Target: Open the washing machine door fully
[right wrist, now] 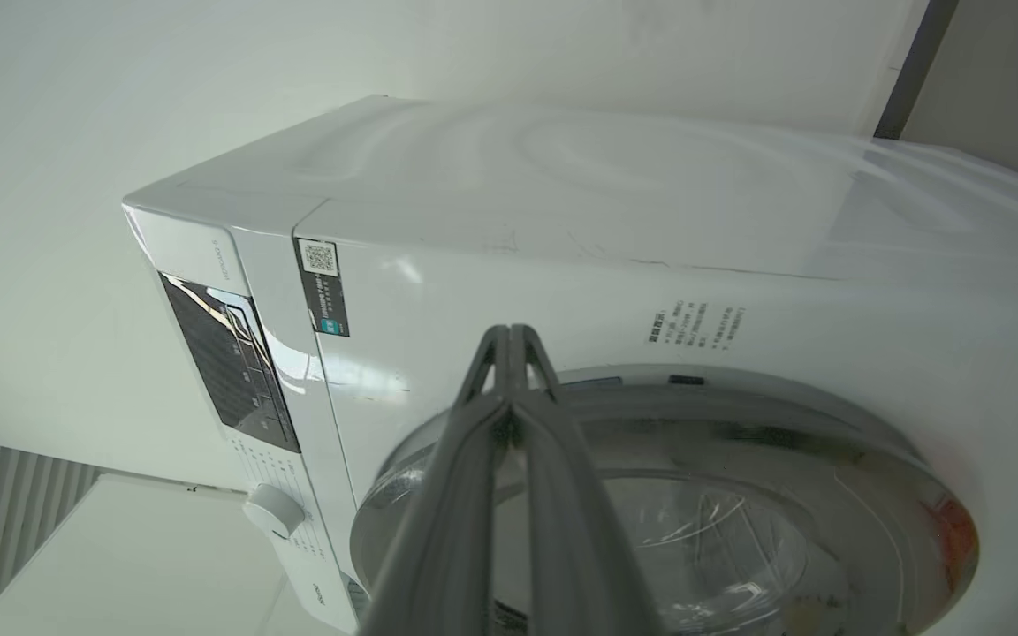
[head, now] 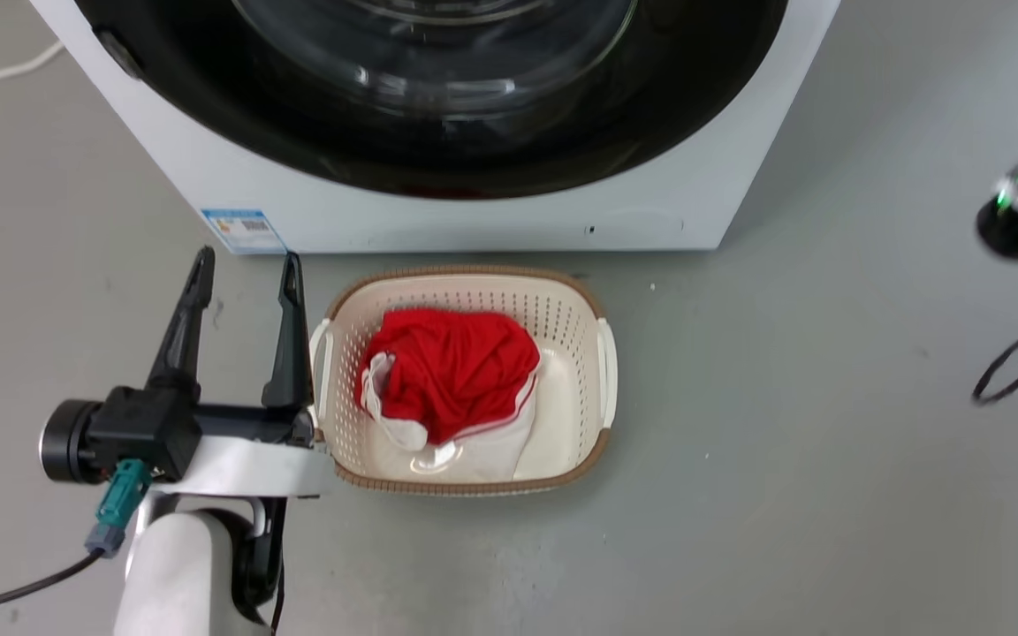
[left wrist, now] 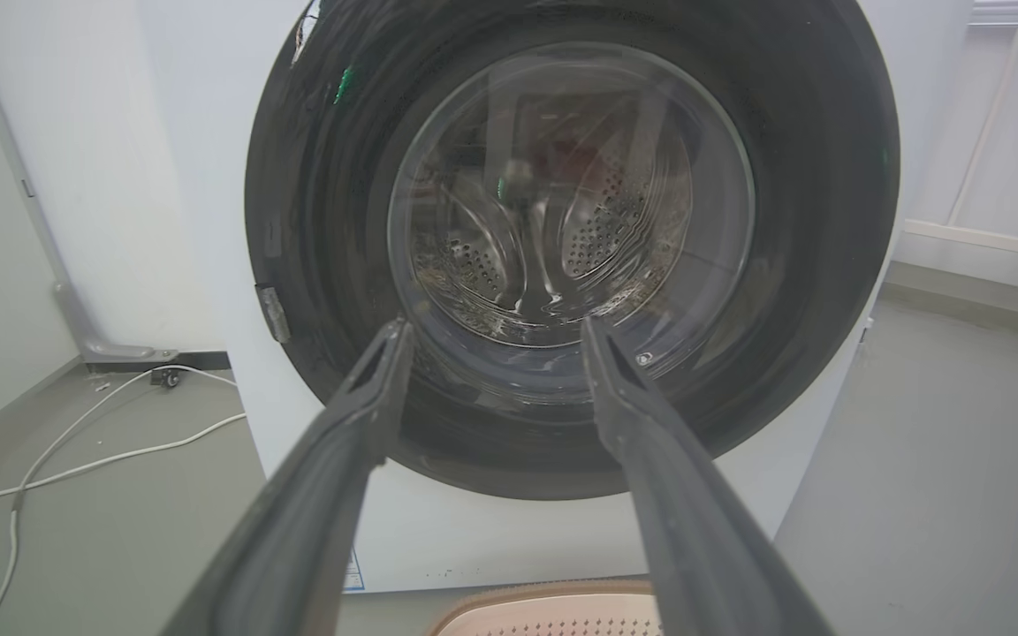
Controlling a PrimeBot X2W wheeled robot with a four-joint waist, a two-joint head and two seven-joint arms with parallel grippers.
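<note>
Pretty much nothing done yet imo: the washing machine door point(left wrist: 571, 247), up at 12 o'clock in the head view, looks shut flush, the left gripper point(head: 247, 256) sits spread and empty at 8 o'clock, and the right gripper point(right wrist: 509, 331) is pressed together by the rim, so the whole swing-open is left.
</note>
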